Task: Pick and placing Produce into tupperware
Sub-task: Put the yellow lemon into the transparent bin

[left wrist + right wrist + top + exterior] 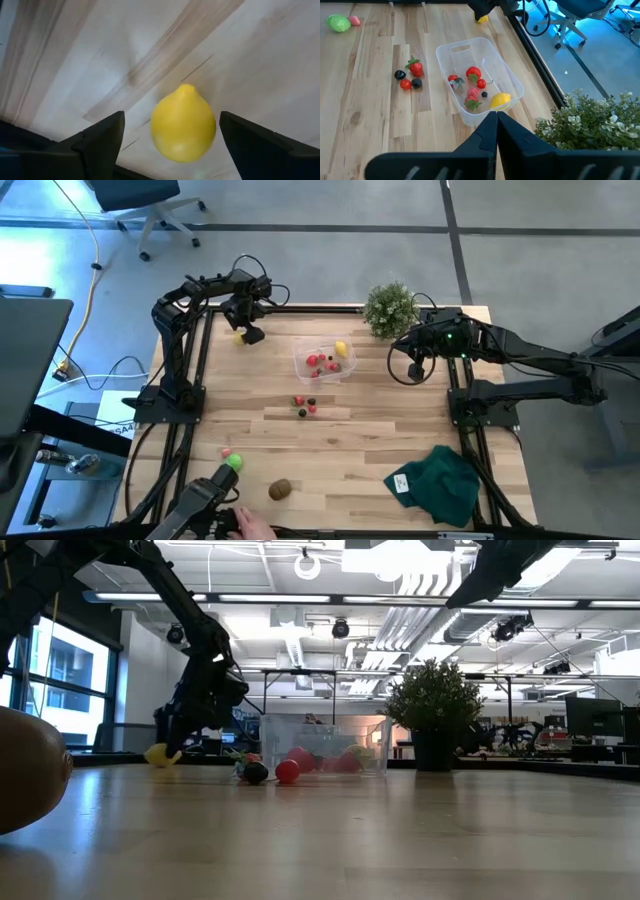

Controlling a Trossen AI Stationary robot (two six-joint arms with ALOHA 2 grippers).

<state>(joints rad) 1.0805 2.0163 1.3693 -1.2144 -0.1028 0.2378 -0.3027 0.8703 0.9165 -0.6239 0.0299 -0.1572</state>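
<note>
A yellow lemon (183,125) lies on the wooden table near its far left corner (239,337). My left gripper (171,120) points down over it, open, with one finger on each side of the lemon and a gap at both. The clear tupperware (300,362) stands mid-table and holds red berries and another yellow fruit (500,100). Loose red and dark berries (304,406) lie nearer the front. A green ball (233,463) and a brown kiwi (280,490) rest near the front left. My right gripper (496,122) hangs shut above the table, to the right of the tupperware.
A bushy potted plant (390,308) stands at the far edge, right of the tupperware. A dark green cloth (440,480) lies at the near right corner. A person's hand (250,525) shows at the near edge by the kiwi.
</note>
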